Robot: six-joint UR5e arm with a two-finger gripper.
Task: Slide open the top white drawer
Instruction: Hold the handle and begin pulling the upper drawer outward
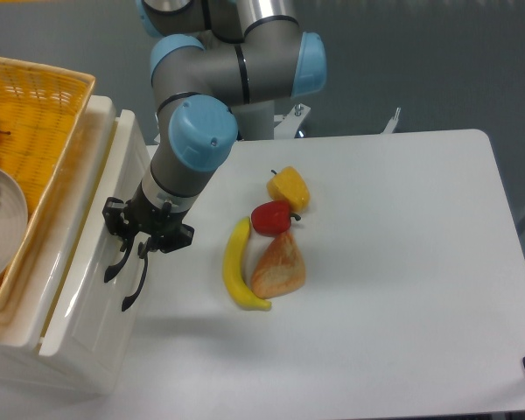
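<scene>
Tool sits at the black handle of the top white drawer — placed to pull it out; whether its fingers clamp the handle, cannot tell.

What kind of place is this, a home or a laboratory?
Most likely a robotics lab test bench. A grey and blue robot arm stands at a plain white table, its gripper at the handle of the top white drawer, and a toy-like banana and other fruit lie laid out nearby.
</scene>
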